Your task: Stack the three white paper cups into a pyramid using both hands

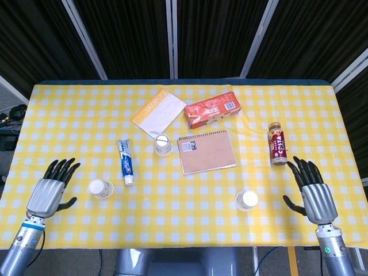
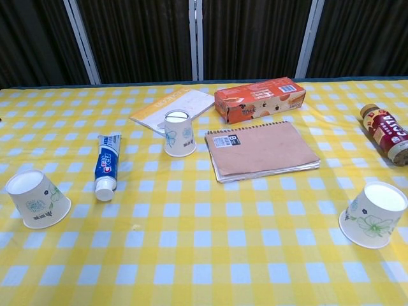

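Hands visible overhead only, floral cup print visible from chest

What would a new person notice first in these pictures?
Probably the yellow checked tablecloth and three upside-down white paper cups: left cup, middle cup, right cup. The open left hand and right hand hover at the near corners, holding nothing.

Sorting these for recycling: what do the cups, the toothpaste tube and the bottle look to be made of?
The three cups look like matte white paper with a printed flower. The toothpaste tube seems glossy plastic laminate, blue and white, with a white plastic cap. The bottle appears plastic under a shiny red label with a tan cap, though glass cannot be ruled out.
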